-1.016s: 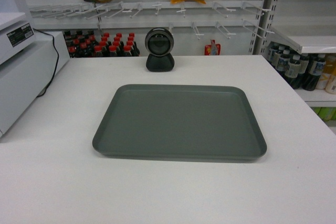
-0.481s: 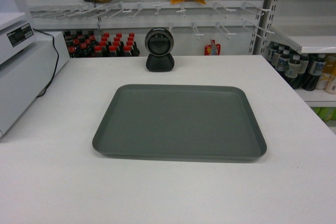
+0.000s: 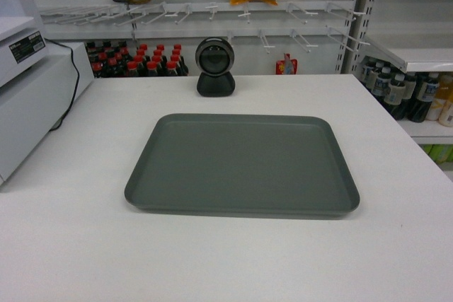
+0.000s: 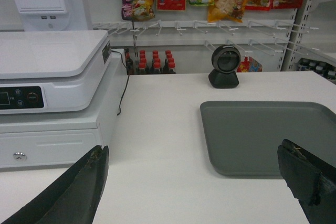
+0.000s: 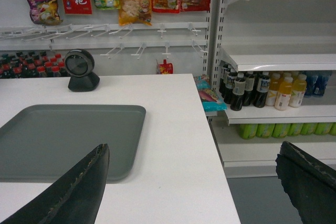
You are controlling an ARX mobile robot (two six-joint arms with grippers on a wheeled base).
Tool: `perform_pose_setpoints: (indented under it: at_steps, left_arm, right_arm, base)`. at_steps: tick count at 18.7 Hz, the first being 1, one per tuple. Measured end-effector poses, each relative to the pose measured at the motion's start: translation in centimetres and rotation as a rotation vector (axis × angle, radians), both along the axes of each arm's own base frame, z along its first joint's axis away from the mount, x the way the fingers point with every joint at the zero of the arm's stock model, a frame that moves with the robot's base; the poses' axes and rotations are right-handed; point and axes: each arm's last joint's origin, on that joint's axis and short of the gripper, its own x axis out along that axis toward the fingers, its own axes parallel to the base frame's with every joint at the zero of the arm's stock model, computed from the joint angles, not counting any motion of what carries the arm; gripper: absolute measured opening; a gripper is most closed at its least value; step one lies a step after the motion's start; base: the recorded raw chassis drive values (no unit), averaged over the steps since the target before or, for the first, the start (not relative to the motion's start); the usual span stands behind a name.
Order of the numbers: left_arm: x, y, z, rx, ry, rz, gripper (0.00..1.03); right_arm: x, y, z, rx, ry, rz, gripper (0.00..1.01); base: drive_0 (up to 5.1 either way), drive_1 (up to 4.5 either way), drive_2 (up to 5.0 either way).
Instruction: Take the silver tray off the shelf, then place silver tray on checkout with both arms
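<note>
You can see the tray has not moved in the last second: the flat matte silver tray (image 3: 242, 166) lies on the plain white checkout counter (image 3: 71, 245) as before. The left gripper (image 4: 199, 182) and the right gripper (image 5: 194, 182) are spread wide, empty, clear of it. I judge the placing done.

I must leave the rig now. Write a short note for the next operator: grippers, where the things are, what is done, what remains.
Left gripper: open, empty, held back from the tray's left edge.
Right gripper: open, empty, held back near the tray's right edge.
Silver tray: lies flat on the checkout, in front of the black scanner, with nothing on it.
Shelf: to the right of the counter.
Done: tray is off the shelf and set down; both arms have let go.
Left: nothing visible; only confirm the placement is acceptable.
</note>
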Motion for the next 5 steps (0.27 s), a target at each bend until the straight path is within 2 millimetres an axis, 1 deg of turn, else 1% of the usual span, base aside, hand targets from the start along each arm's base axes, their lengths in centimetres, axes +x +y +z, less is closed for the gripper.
perform_pose_setpoints:
  at_steps: [5]
  left_arm:
    - [0.00, 0.00, 0.00, 0.000, 0.000, 0.000, 0.98]
  right_arm:
    - [0.00, 0.00, 0.00, 0.000, 0.000, 0.000, 0.98]
  base:
    - [0.0, 0.00, 0.0]
